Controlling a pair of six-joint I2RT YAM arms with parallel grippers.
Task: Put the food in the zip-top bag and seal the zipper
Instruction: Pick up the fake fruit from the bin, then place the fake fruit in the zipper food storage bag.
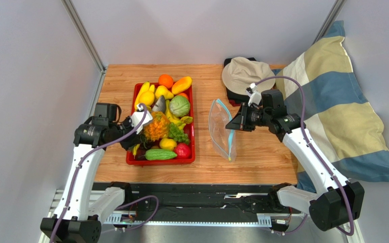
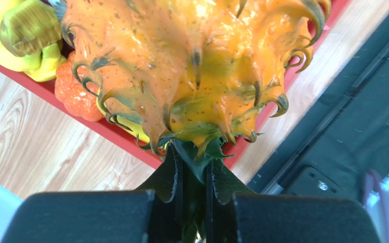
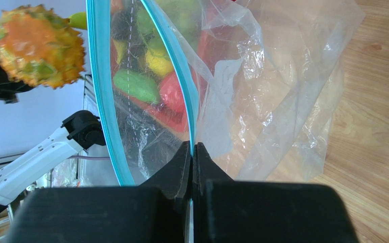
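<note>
Where bag [image 1: 221,126] gapes, right hand [image 3: 192,152] pinching zipper [image 3: 97,50]; left hand [image 2: 194,172] pinching pineapple [image 2: 191,66] above tray [image 1: 181,161].

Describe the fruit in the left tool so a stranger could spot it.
Find the red tray on the wooden table. Over its left side the left tool holds a pineapple by its green leaves. It alone is orange and spiky.
</note>
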